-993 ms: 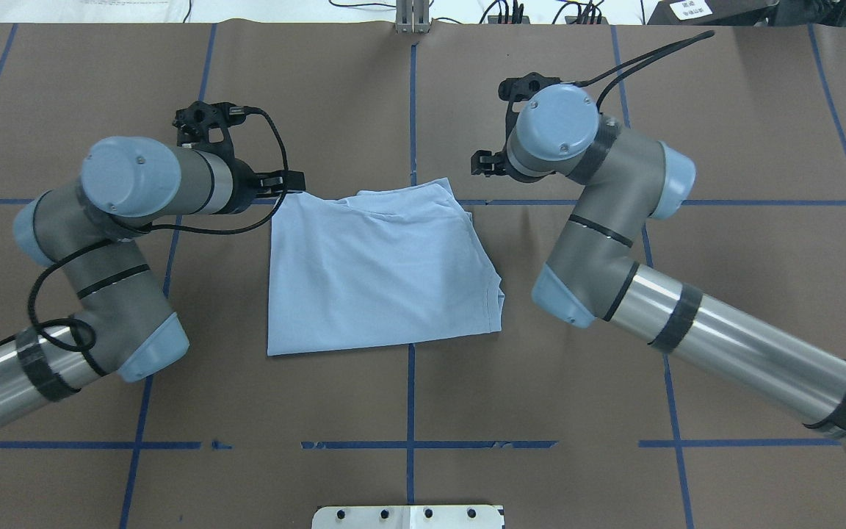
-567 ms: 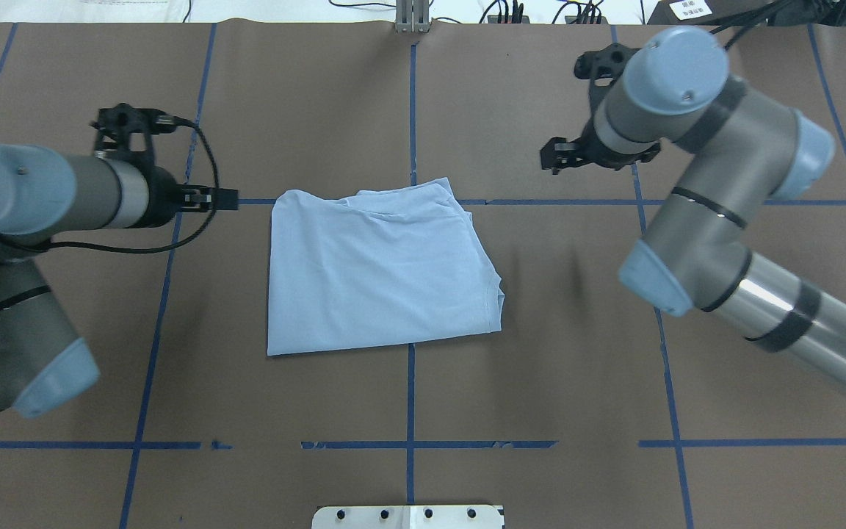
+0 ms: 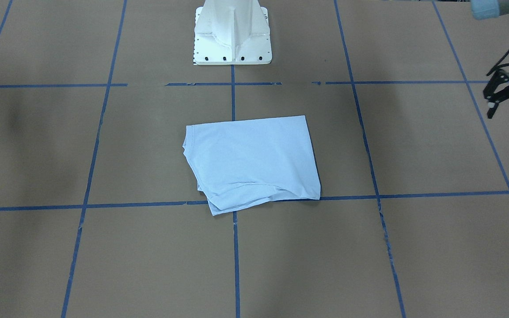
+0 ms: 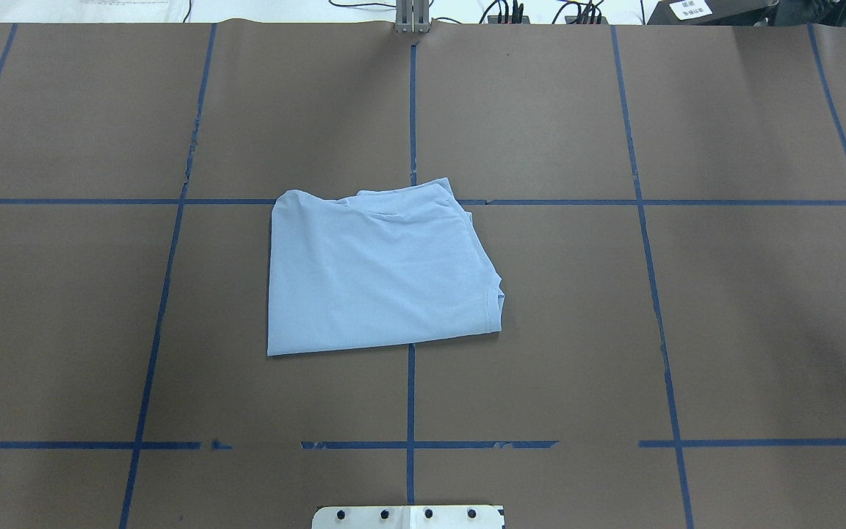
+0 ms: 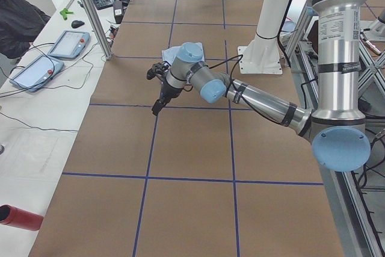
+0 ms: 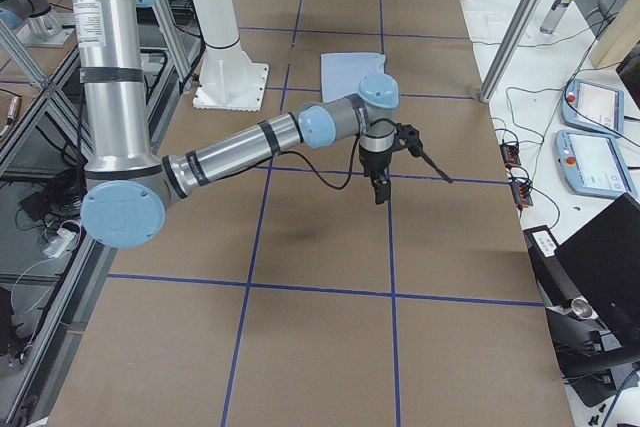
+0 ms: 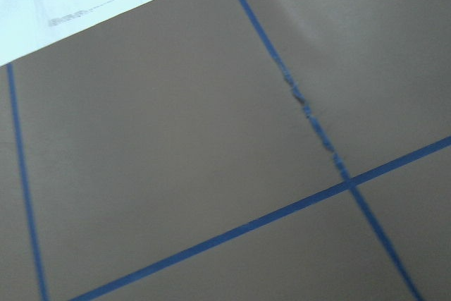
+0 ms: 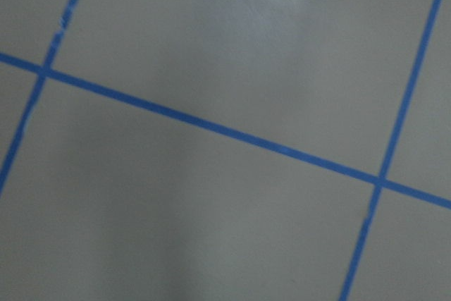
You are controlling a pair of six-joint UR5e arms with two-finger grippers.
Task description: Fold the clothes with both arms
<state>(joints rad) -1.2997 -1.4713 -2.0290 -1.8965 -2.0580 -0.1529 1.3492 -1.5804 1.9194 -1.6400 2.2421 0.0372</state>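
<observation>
Between left arm (image 5: 258,99) and right arm (image 6: 240,147) lies one folded T-shirt (image 4: 379,272).

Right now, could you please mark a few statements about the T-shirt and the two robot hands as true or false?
1. The light blue folded T-shirt lies on the brown table. True.
2. The left hand grips a corner of the T-shirt. False: it hangs off to the side, clear of the cloth.
3. The right hand rests on the T-shirt. False: it too is well apart from it, over bare table.
4. The white pedestal base stands on the robot's side of the T-shirt. True.
5. The T-shirt is spread out flat with both sleeves showing. False: it is folded into a rough rectangle.
</observation>
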